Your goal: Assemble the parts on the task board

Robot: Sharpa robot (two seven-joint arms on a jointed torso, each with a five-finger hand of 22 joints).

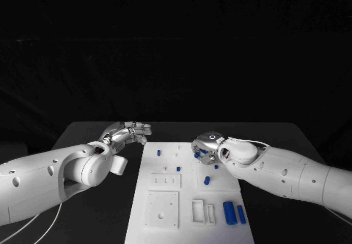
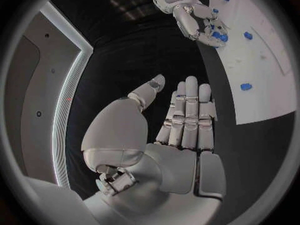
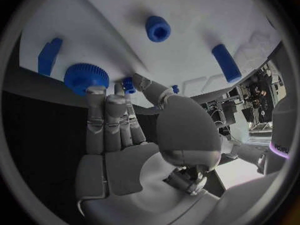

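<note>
Task board point(image 1: 165, 223) lay lengthwise at worktop point(image 1: 95, 132) centre, dark margin open along both long edges. Left hand point(image 1: 130, 133) hovered off board's far left corner, fingers point(image 2: 187, 110) straight, pressed together, holding nothing. Right hand point(image 1: 207, 147) over board's right edge, fingers point(image 3: 106, 120) touching blue gear point(image 3: 86, 77); grip uncertain. Blue parts point(image 1: 234, 212) near right edge.

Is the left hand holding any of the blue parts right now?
No. The left hand lies flat with straight fingers over the black table, beside the task board, with nothing in it.
</note>
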